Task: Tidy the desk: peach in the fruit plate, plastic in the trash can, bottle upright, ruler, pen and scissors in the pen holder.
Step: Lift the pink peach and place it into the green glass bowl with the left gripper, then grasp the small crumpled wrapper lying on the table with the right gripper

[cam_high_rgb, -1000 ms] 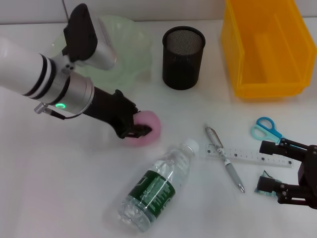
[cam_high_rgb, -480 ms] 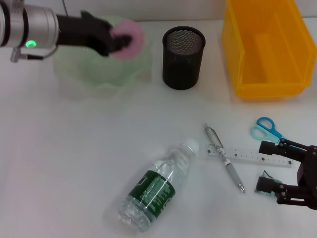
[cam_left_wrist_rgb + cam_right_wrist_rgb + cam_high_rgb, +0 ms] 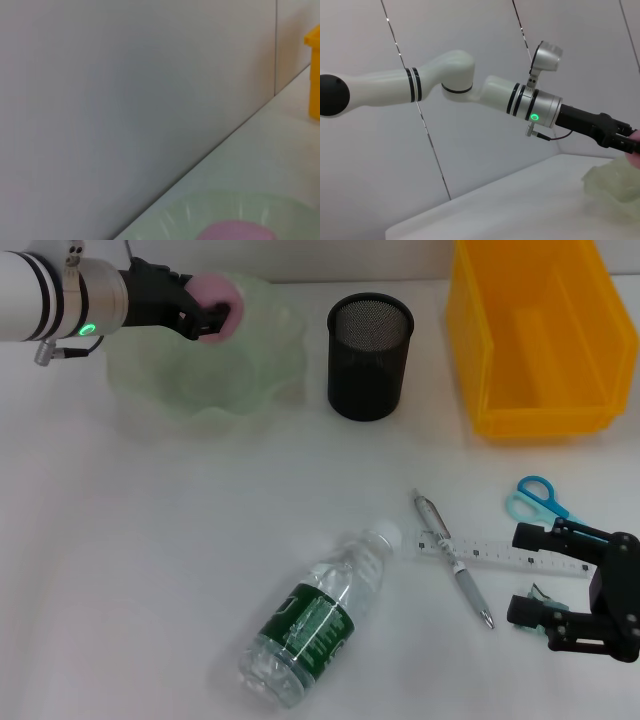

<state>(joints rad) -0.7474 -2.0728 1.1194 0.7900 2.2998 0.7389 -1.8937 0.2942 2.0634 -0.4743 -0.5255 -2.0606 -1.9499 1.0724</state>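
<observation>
Peach (image 3: 215, 318) – in left pincer (image 3: 207, 318), over fruit plate (image 3: 255, 380)

The left gripper (image 3: 212, 316) lifted the peach (image 3: 218, 292) off the desk beside the bottle (image 3: 313, 617) and carried it to the desk's far left corner. It then drew back slightly leftward, holding the peach over the fruit plate (image 3: 255, 380). The right gripper (image 3: 535, 575) shifted slightly left beside the ruler (image 3: 500, 554).
</observation>
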